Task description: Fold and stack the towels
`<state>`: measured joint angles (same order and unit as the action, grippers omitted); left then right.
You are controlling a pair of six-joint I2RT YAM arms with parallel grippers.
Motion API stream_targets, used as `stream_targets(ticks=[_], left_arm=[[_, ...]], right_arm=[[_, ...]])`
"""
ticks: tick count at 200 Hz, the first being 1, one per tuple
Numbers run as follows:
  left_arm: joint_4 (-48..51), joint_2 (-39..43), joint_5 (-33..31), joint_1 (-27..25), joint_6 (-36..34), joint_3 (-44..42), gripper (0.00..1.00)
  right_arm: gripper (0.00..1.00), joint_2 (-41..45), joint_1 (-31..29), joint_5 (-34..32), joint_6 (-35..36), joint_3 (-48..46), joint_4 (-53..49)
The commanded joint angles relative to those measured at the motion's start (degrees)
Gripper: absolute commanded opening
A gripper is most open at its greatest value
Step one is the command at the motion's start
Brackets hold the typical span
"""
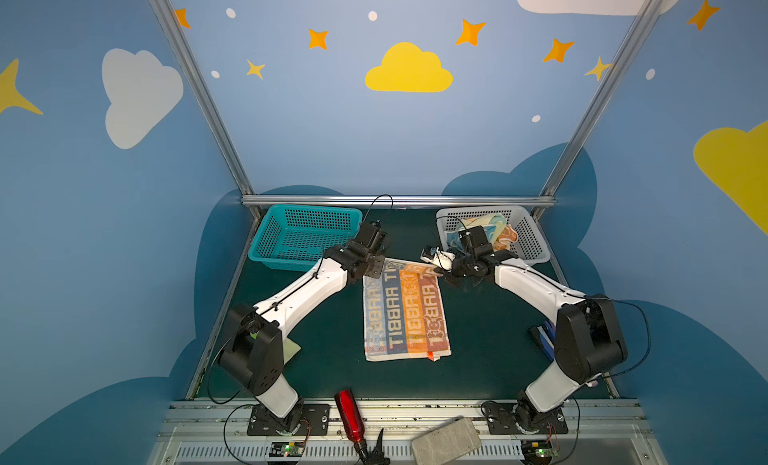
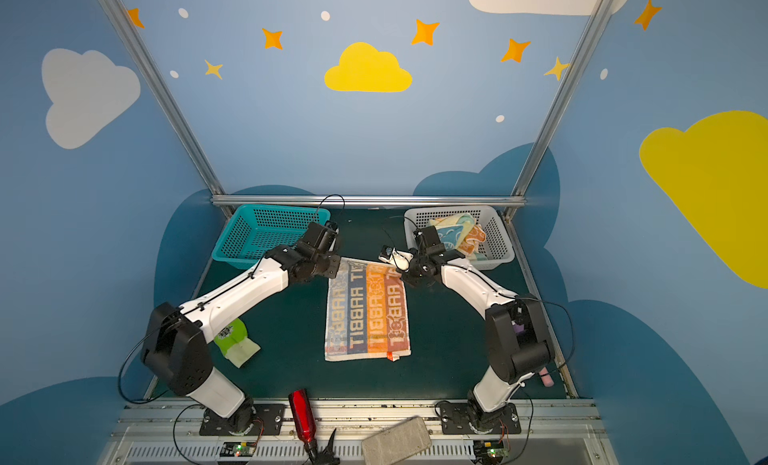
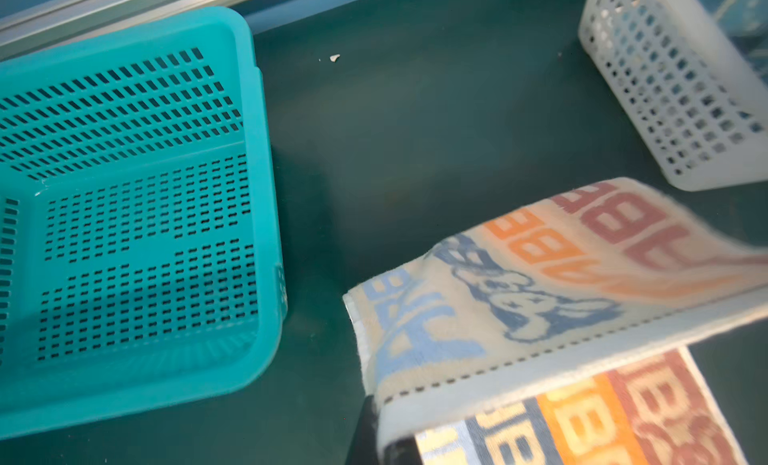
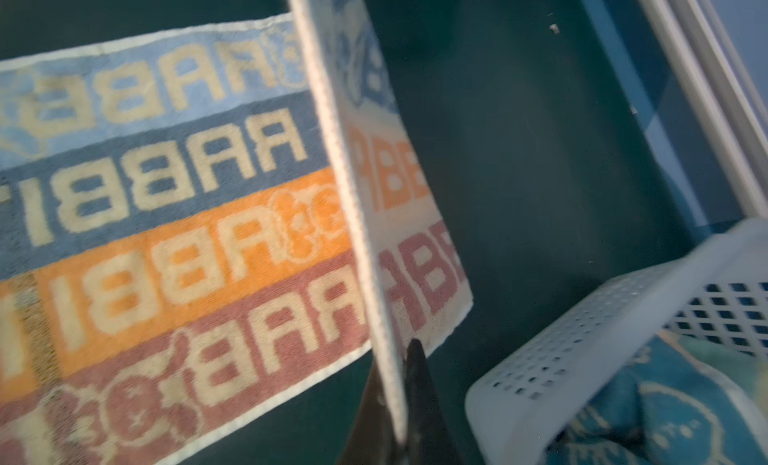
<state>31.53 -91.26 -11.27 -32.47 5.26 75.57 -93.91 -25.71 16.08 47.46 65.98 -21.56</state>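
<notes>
A cream towel (image 1: 405, 317) (image 2: 368, 317) with orange and blue RABBIT stripes lies mid-mat, its far edge lifted and turned toward the front. My left gripper (image 1: 376, 271) (image 2: 336, 269) (image 3: 382, 421) is shut on the far left corner. My right gripper (image 1: 436, 271) (image 2: 401, 271) (image 4: 395, 379) is shut on the far right corner, with the hem pinched between its dark fingers. Both wrist views show the raised flap (image 3: 540, 276) (image 4: 374, 172) above the flat part. Other crumpled towels (image 1: 492, 230) (image 2: 457, 234) (image 4: 665, 409) sit in the white basket (image 1: 536, 242) (image 2: 498, 242) (image 3: 665, 109) (image 4: 582, 359).
An empty teal basket (image 1: 299, 238) (image 2: 257, 234) (image 3: 124, 192) stands at the back left. A green glove (image 2: 232, 338) lies under the left arm. A dark blue object (image 1: 542, 334) sits by the right arm. A red bottle (image 1: 349, 413) and grey block (image 1: 446, 442) rest on the front rail.
</notes>
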Motion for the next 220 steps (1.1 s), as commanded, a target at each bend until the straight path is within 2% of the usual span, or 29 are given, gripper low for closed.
stream_targets(ticks=[1, 22, 55, 76, 104, 129, 160, 194, 220], left_arm=[[3.53, 3.09, 1.99, -0.96, 2.59, -2.59, 0.04], [4.67, 5.04, 4.49, -2.26, 4.79, -5.25, 0.04], [4.55, 7.90, 7.42, -4.81, 8.10, -9.17, 0.04], [5.41, 9.33, 7.31, -5.65, 9.72, -10.91, 0.04], [6.83, 11.29, 6.73, -7.20, 11.65, -12.57, 0.04], [7.39, 12.84, 6.52, -8.44, 13.59, -14.37, 0.04], [9.38, 13.97, 6.10, -10.11, 15.50, -14.32, 0.04], [10.63, 15.36, 4.82, -12.16, 17.31, -15.43, 0.04], [10.42, 15.85, 4.83, -12.89, 18.63, -17.11, 0.04]], right_arm=[[0.00, 3.78, -1.49, -2.58, 0.81, -3.15, -4.43], [0.00, 6.44, -2.77, -5.11, 0.35, -5.78, -5.57], [0.00, 10.64, -5.00, -9.66, -4.18, -8.77, -7.43], [0.00, 13.38, -7.74, -9.68, -5.04, -10.95, -9.45], [0.00, 16.74, -11.46, -13.76, -10.07, -14.14, -11.04], [0.00, 18.86, -14.10, -15.86, -11.15, -15.78, -12.04], [0.00, 19.89, -16.62, -20.82, -15.35, -15.10, -15.10], [0.00, 20.00, -18.91, -20.87, -17.37, -15.07, -16.84], [0.00, 19.22, -21.81, -23.34, -22.92, -15.84, -17.55]])
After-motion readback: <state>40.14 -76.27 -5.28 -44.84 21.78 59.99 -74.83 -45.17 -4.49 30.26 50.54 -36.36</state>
